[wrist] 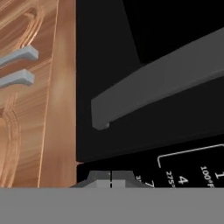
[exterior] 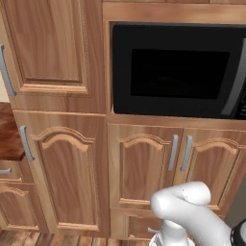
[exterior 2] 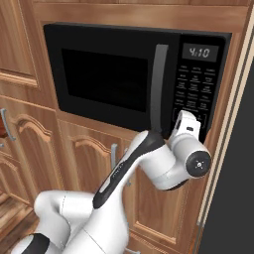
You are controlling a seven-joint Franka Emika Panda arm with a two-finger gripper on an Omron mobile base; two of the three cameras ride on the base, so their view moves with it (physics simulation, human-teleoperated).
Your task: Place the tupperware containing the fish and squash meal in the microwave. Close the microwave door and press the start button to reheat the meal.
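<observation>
The black microwave [exterior 2: 119,74] sits built into the wooden cabinets, and its clock display is lit. The microwave door [exterior: 178,67] is closed, and its long grey handle [exterior 2: 158,82] stands just left of the keypad [exterior 2: 196,87]. My gripper [exterior 2: 182,118] is shut. Its tips rest together against the lower left corner of the keypad, beside the bottom end of the handle. In the hand view the joined fingertips [wrist: 110,178] sit just below the handle [wrist: 162,83], with keypad buttons [wrist: 192,168] to their right. The tupperware and the fish and squash meal are hidden.
Wooden cabinet doors [exterior: 144,163] with grey handles run below the microwave, and a taller cabinet [exterior: 53,48] stands to its left. A dark wooden counter [exterior: 8,137] lies at the far left. A dark tall panel [exterior 2: 235,178] rises right of the microwave.
</observation>
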